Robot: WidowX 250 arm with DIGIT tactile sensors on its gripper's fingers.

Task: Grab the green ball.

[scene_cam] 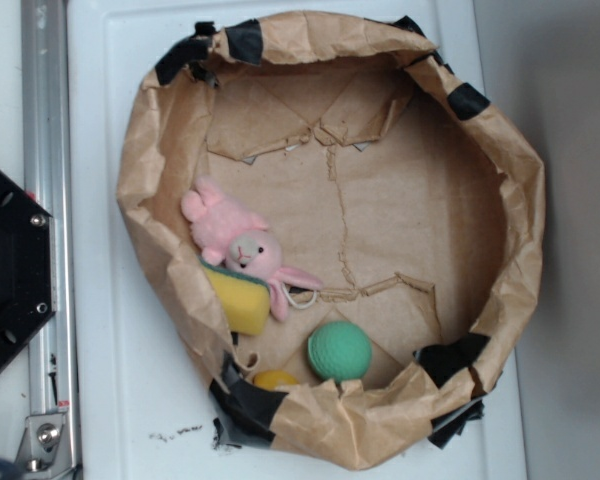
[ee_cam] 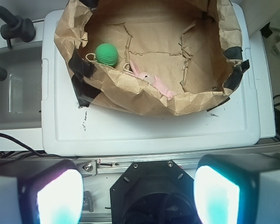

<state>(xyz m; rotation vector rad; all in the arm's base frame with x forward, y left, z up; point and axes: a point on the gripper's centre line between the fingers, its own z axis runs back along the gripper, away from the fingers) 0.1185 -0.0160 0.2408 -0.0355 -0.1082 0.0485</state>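
White plastic, a moulded lid or tray [scene_cam: 110,400], fills most of my exterior feed and carries everything else. On it sits a round enclosure of crumpled brown paper [scene_cam: 515,215], its rim patched with black tape; the floor inside is torn, creased paper. Against the paper wall nearest the robot base [scene_cam: 10,270] lies a pink plush bunny [scene_cam: 242,248], head resting on a yellow sponge [scene_cam: 238,300]. The green ball [scene_cam: 339,351] rests on the paper floor close to the rim, just beside the bunny's ear and apart from the sponge. A smaller yellow ball [scene_cam: 276,380] sits near it, half hidden by the folded rim.

On my wrist feed the gripper [ee_cam: 137,196] hangs outside the enclosure, above the base, well apart from the green ball [ee_cam: 106,54]. Its two pale fingers [ee_cam: 59,198] stand wide apart at the bottom corners, nothing between them.
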